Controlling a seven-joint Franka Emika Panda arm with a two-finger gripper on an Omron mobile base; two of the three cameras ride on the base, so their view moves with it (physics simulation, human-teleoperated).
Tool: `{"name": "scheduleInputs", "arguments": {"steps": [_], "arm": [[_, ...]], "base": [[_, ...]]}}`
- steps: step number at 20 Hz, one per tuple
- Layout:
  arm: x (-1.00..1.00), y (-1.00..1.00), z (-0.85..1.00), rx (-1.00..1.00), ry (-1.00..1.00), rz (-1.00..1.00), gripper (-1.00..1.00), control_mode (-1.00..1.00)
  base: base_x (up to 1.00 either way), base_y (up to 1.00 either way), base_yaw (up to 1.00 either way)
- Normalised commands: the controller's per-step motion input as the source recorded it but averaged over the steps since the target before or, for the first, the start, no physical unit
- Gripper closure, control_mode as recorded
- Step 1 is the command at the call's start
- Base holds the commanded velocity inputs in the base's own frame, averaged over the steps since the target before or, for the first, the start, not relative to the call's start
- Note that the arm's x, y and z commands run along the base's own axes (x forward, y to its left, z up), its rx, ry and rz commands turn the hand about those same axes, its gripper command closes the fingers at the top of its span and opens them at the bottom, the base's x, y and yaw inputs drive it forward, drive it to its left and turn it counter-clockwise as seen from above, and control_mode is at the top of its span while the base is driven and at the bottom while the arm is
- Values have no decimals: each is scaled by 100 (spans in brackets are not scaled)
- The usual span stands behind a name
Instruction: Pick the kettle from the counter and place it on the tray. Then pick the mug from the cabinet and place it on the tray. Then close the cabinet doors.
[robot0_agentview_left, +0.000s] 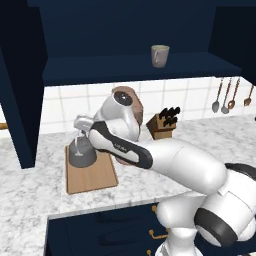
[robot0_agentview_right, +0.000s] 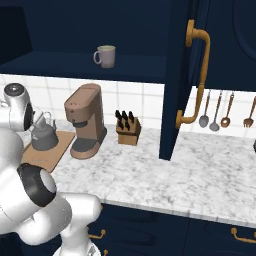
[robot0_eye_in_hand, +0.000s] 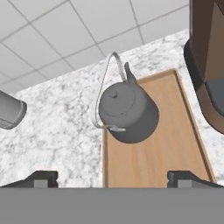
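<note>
The dark grey kettle (robot0_eye_in_hand: 127, 111) stands upright on the wooden tray (robot0_eye_in_hand: 166, 144), near its far left corner, with the thin arched handle up. My gripper (robot0_eye_in_hand: 113, 177) hangs open a little above it and holds nothing; its fingertips are spread wide. From the base, the kettle (robot0_agentview_left: 81, 156) (robot0_agentview_right: 44, 137) sits on the tray (robot0_agentview_left: 95, 177) (robot0_agentview_right: 50, 152) just below my gripper (robot0_agentview_left: 79, 137). The grey-beige mug (robot0_agentview_left: 160, 55) (robot0_agentview_right: 105, 56) stands on the shelf of the open navy cabinet (robot0_agentview_left: 125, 70). Both cabinet doors (robot0_agentview_right: 180, 75) (robot0_agentview_left: 20, 100) are swung open.
A brown coffee machine (robot0_agentview_right: 86, 120) (robot0_eye_in_hand: 208, 65) stands right beside the tray. A knife block (robot0_agentview_right: 127, 129) (robot0_agentview_left: 162, 124) sits further right. Utensils (robot0_agentview_right: 215, 112) hang on the tiled wall. The open right door reaches down over the marble counter (robot0_agentview_right: 150, 175).
</note>
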Motion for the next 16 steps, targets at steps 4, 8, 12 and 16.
{"name": "scheduleInputs", "arguments": {"steps": [4, 8, 12, 16], "arm": [[-44, -46, 39, -8, -3, 0, -100, -100], [-47, -46, 41, -9, -3, 0, -100, -100], [-38, -38, 47, -11, -4, 0, -100, -100], [-26, -40, 43, -16, -17, 0, -100, -100]], "base": [[0, 0, 0], [0, 0, 0], [0, 0, 0], [0, 0, 0]]}}
